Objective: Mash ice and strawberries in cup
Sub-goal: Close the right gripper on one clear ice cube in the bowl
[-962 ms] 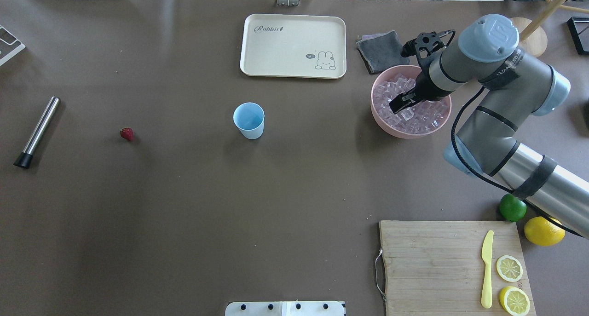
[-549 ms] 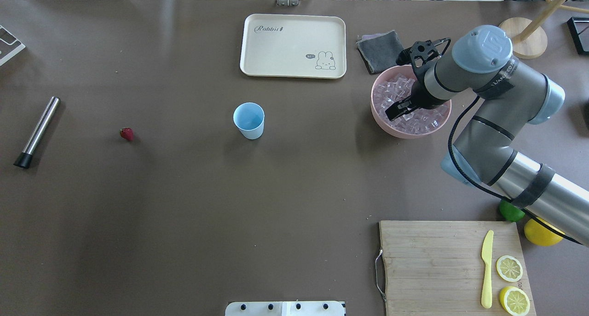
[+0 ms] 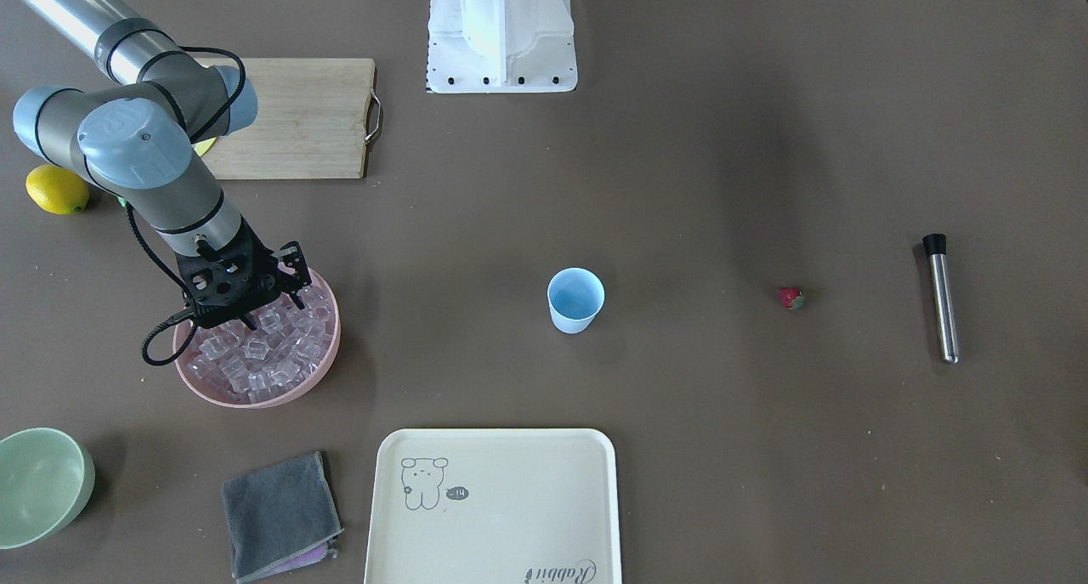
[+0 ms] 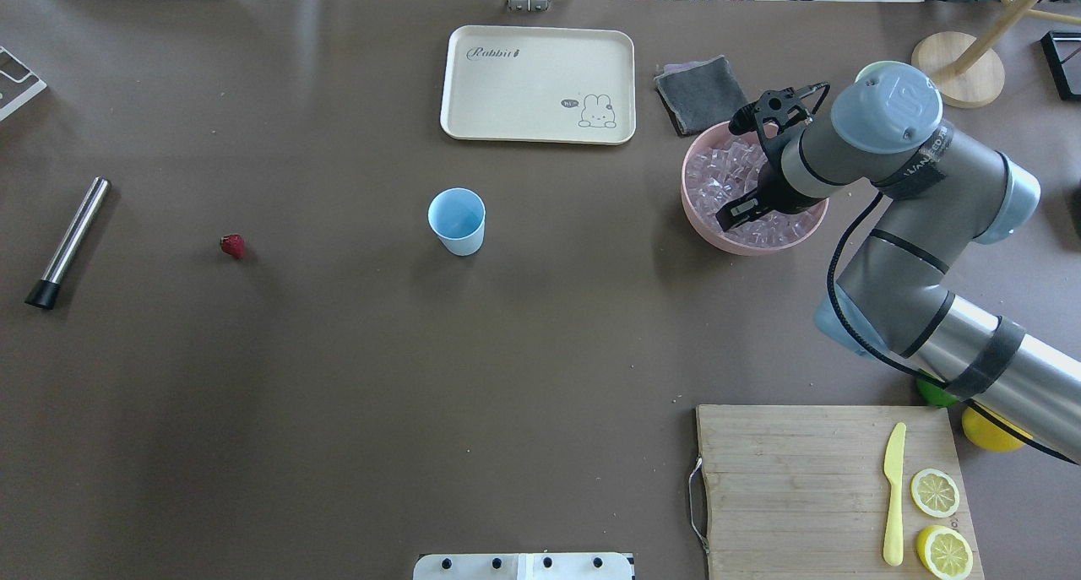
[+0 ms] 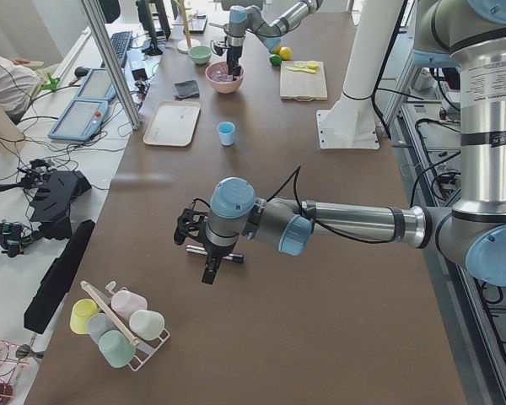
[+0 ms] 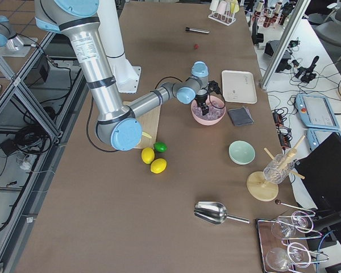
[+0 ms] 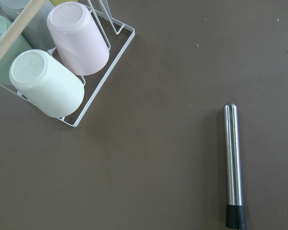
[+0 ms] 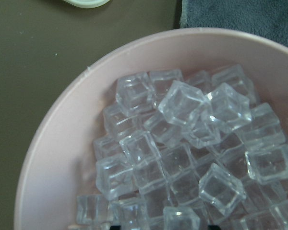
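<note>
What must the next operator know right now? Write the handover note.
Right gripper: open, down among the ice in the pink bowl.
Left gripper: hangs over the table's left end; open or shut cannot be told.
Light blue cup: upright mid-table, looks empty.
Strawberry: on the table between cup and metal muddler.
Done: nothing in the cup yet.
Left: ice in, strawberry in, mash.

right arm (image 4: 891, 268): silver-grey tubes, pale blue joint caps, black bands | black cable (image 4: 831, 268) loops beside it | right gripper (image 4: 736, 213): black, holed mounting plate | left arm (image 5: 354, 221): same colours | base (image 3: 500, 31): white, dark bolts along edge
</note>
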Action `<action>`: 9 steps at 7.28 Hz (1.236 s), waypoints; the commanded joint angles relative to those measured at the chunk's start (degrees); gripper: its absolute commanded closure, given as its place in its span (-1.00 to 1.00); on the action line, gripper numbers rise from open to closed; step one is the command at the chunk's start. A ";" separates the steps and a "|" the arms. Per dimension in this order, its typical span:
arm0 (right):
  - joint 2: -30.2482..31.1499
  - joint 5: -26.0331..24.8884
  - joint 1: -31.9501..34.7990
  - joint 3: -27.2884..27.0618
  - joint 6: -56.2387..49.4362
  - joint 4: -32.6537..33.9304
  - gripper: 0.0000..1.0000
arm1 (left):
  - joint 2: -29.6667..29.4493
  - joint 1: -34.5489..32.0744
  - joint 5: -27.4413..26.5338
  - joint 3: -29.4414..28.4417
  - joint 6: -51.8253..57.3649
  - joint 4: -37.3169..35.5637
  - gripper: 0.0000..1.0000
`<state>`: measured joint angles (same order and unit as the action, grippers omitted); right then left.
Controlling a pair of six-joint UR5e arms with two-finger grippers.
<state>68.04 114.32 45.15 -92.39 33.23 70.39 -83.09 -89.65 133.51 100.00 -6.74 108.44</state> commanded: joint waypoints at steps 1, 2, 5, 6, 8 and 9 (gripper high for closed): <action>-0.19 -0.42 -0.41 0.28 0.00 0.10 -0.27 | 0.04 0.00 0.00 -0.85 0.14 0.46 -0.95; -0.19 -0.42 -0.41 0.28 -0.09 0.10 -0.20 | 0.04 0.00 0.00 -1.99 -0.03 2.46 -0.95; -0.10 0.19 0.99 0.02 -0.70 0.28 0.32 | 0.04 0.09 0.09 -2.26 -0.12 3.36 -0.95; -0.10 0.29 1.43 0.11 -0.71 0.37 0.49 | 0.04 0.09 0.09 -2.35 -0.03 3.36 -0.95; -0.10 0.29 1.52 0.19 -0.79 0.37 0.60 | 0.04 0.09 0.09 -2.35 -0.03 3.36 -0.95; -0.10 0.29 1.61 0.19 -0.88 0.37 0.60 | -0.05 0.09 0.09 -2.44 -0.03 3.36 -0.95</action>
<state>67.94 114.60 46.64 -92.24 32.45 70.75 -83.07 -89.56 133.59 97.62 -6.77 111.79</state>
